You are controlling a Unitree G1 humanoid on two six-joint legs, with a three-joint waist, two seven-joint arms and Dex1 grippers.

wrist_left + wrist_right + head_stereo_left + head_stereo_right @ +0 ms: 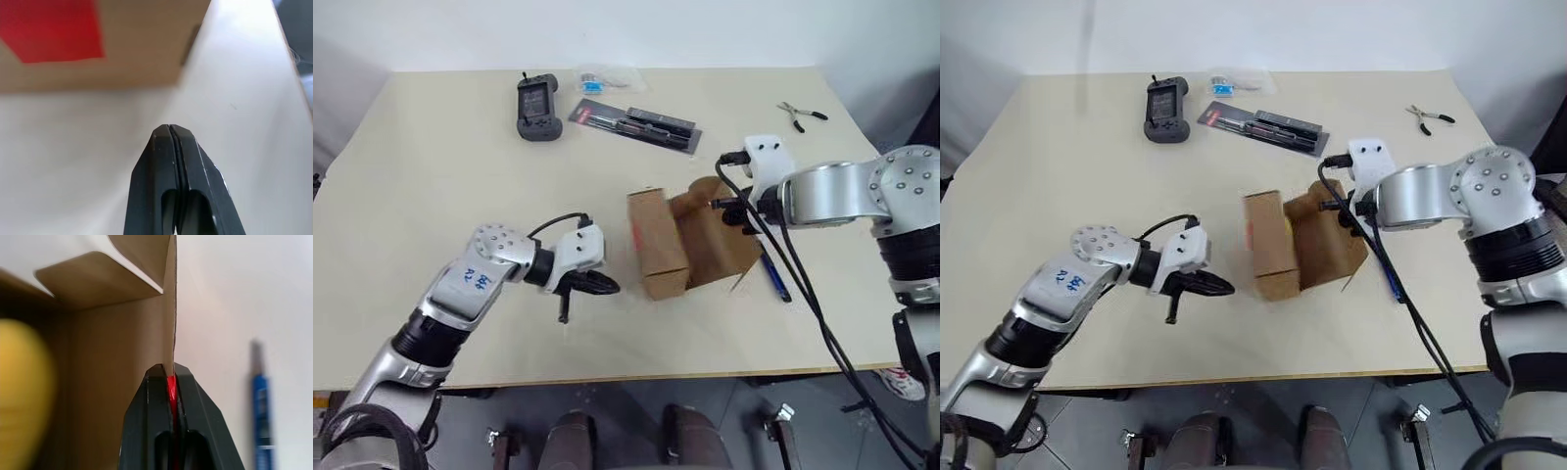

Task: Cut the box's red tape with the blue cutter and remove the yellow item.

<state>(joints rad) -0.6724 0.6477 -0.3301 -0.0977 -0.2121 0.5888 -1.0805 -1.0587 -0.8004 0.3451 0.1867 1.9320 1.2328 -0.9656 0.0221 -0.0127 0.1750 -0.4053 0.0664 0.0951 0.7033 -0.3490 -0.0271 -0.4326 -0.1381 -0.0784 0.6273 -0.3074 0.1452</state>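
Brown cardboard box (pixel 680 245), small, flaps sprung open, lying on its side mid-table on the pale wooden tabletop (pixel 440 166). Nearest, at the front left: left gripper (pixel 605 285), two black fingers pressed together on nothing, hovering just above the surface, aimed at the box's red-taped face, close but apart. Bright red square tape patch (pixel 51 29) on that brown face, large in the left wrist view. Beyond it, on the box's far right side: right gripper (pixel 168 377), black fingers pinched shut on the thin edge of an open cardboard flap (pixel 168 298), a sliver of red caught between the pads. Inside the opened carton, rounded bright yellow item (pixel 22 396), blurred, resting in the cavity just beside the pinched flap. Slim dark-blue pen-shaped cutter (pixel 774 277) laid flat on the table, right of the box, near the right arm and held by neither.

Judged step: cutting apparently done, carton open; flap being held back to expose the contents. Next move, likely: keep the flap pinned with the right, part the left fingers, reach into the opening and close on the yellow item without crushing the wall.

Farther back: black handheld console (pixel 537 106), long flat black blister pack (pixel 636 124), small black-handled pliers (pixel 800 116) near the far right corner.
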